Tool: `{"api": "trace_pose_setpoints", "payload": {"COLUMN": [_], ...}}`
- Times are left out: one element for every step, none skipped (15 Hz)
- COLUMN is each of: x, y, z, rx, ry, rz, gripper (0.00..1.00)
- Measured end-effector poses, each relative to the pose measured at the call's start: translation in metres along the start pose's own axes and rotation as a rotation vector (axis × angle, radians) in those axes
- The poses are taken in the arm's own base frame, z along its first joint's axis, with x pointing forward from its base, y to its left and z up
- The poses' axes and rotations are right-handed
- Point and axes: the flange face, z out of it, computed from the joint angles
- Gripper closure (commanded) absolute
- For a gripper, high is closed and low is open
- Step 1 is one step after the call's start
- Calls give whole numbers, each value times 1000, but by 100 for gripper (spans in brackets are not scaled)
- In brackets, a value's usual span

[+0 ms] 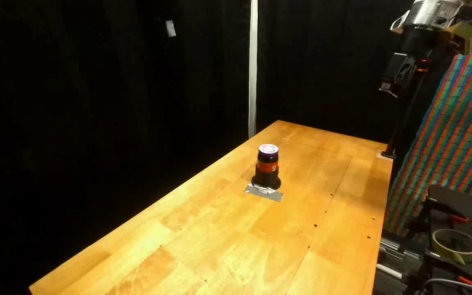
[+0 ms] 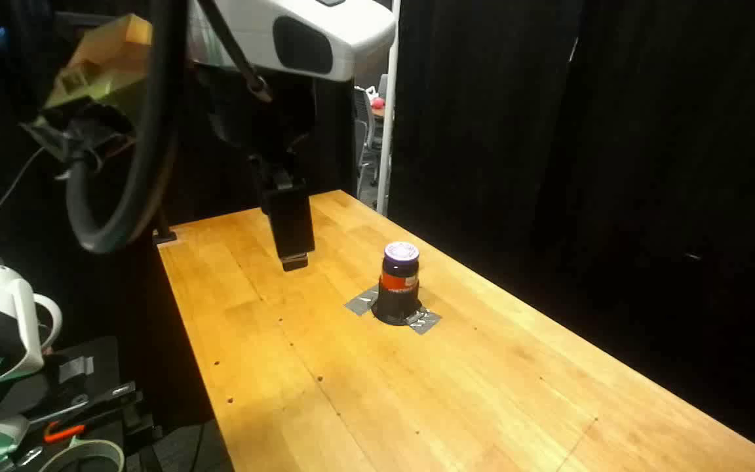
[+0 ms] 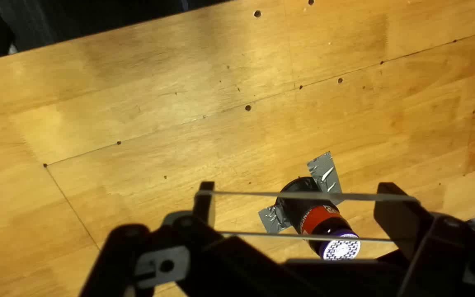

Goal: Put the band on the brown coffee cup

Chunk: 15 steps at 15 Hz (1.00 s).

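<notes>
Spanning the gripper (image 3: 296,197), whose jaws are standing wide apart, the band (image 3: 245,193) is running in two taut, pale strands. The dark cup (image 1: 267,166), orange-labelled and lidded, is standing upright on the table (image 1: 322,172), well apart from the gripper. Grey tape (image 2: 427,322) is overlapping the cup's black base (image 2: 396,305). In an exterior view the band is perhaps showing as a pale line (image 1: 388,92).

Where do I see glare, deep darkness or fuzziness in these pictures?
In both exterior views, the black curtains lose nearly all detail; in an exterior view, the wooden table has a pale, glaring patch toward the bottom; in the wrist view, the silver tape catches white glints, the stretched band looks softer than the table beneath, and the pincer is mostly dark.
</notes>
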Motion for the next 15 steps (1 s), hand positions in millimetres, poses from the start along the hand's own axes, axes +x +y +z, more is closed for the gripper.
{"api": "trace_pose_setpoints", "payload": {"x": [1, 2, 2, 2, 3, 3, 3, 3, 3, 3, 3, 3, 3, 3, 3], "y": [0, -1, -1, -1, -1, -1, -1, -1, -1, -1, -1, -1, -1, -1, -1], "z": [-1, -3, -5, -6, -6, -6, -6, -6, -6, -6, -6, -6, -6, -6, -6], "rx": [0, 0, 0, 0, 0, 0, 0, 0, 0, 0, 0, 0, 0, 0, 0], "ry": [4, 8, 11, 13, 14, 14, 14, 14, 14, 14, 14, 14, 14, 14, 14], "rz": [-1, -1, -2, -2, -2, -2, -2, -2, -2, -2, -2, -2, -2, -2, -2], "gripper": [0, 0, 0, 0, 0, 0, 0, 0, 0, 0, 0, 0, 0, 0, 0]}}
